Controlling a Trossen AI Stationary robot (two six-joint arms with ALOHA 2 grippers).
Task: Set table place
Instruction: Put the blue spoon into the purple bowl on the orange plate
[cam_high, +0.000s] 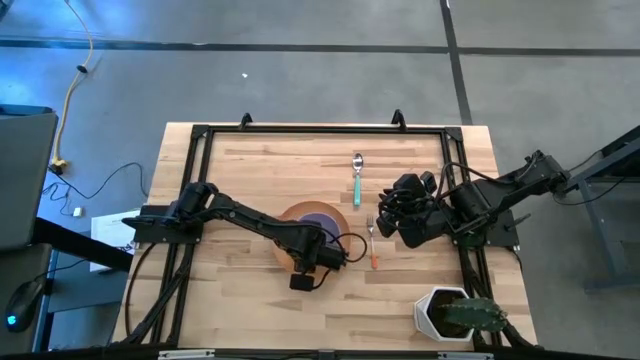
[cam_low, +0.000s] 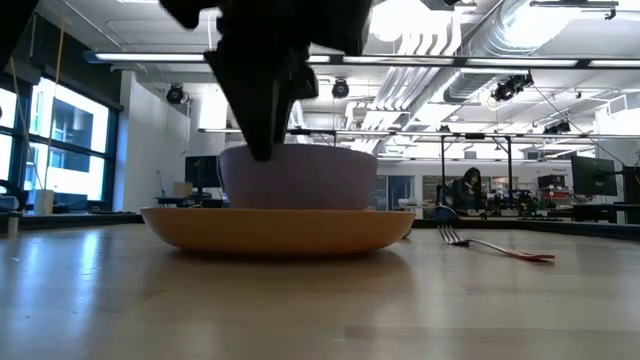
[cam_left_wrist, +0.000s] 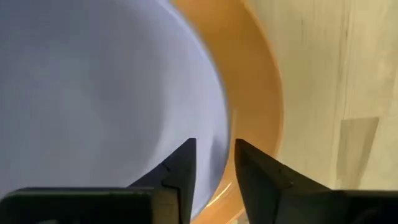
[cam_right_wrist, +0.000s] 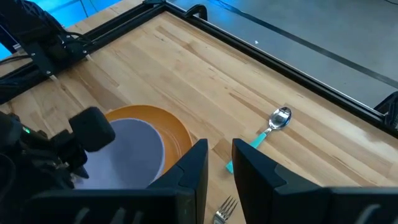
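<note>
The lavender bowl (cam_high: 322, 222) (cam_low: 320, 180) sits level in the round orange plate (cam_high: 298, 211) (cam_low: 280, 228), which lies flat on the table (cam_high: 240, 170). My left gripper (cam_high: 312, 258) (cam_left_wrist: 216, 152) is over the bowl's near side, partly open around its rim. The orange-handled fork (cam_high: 372, 245) (cam_low: 495, 246) lies right of the plate. Farther back lies the teal-handled spoon (cam_high: 357, 175) (cam_right_wrist: 270, 127). My right gripper (cam_high: 400, 215) (cam_right_wrist: 221, 149) hovers right of the fork, slightly open and holding nothing. My left gripper has the bowl's rim (cam_left_wrist: 225, 146) on its near side, one finger (cam_left_wrist: 180, 171) inside the bowl and the other (cam_left_wrist: 258, 177) outside over the plate. It comes from above, pointing down. The bowl rests upright on the plate.
A white angular pot with a green plant (cam_high: 450, 312) stands at the table's near right corner. Black rails (cam_high: 320, 128) frame the table. Bare wood lies left of the plate and along the far side.
</note>
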